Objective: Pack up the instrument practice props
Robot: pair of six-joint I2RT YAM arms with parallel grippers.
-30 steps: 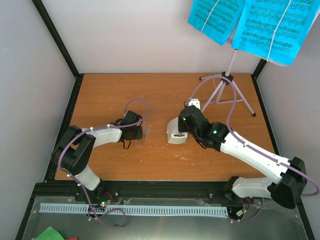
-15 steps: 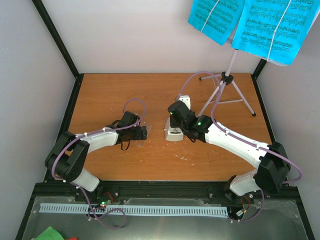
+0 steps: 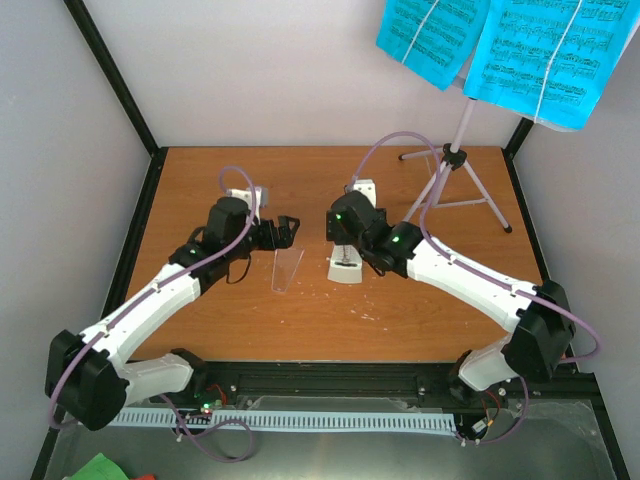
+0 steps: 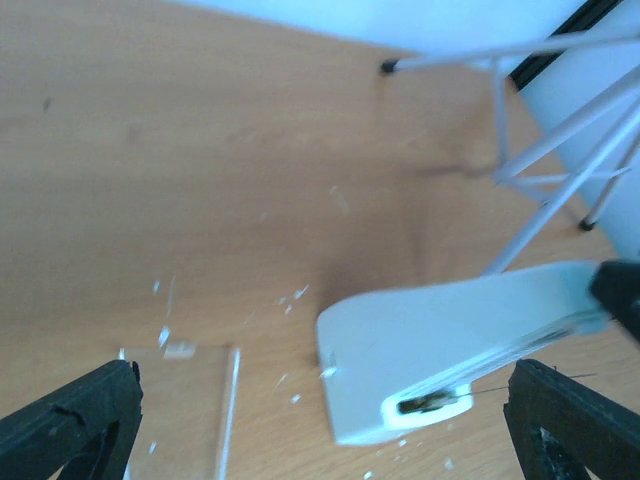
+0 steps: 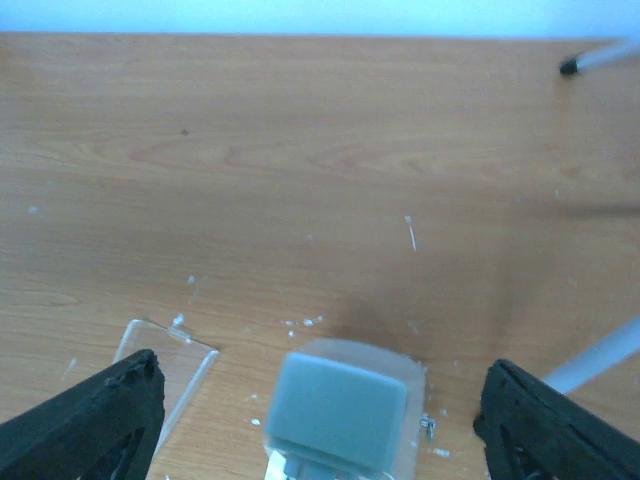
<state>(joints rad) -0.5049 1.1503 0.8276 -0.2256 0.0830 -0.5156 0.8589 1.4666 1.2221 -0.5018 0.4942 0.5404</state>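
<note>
Both left tool [image 4: 320,385] and right tool [image 5: 318,378] stood released, empty. The clear cover [image 3: 285,268] lay just left of the metronome [image 3: 346,268]; pinching its edges squarely looked wisest.

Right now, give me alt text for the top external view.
Two white arms reach over a wooden table, both grippers open: the left gripper by a clear cover, the right gripper above a white metronome. A lilac music stand holding cyan sheet-music pages stands far right.
</note>
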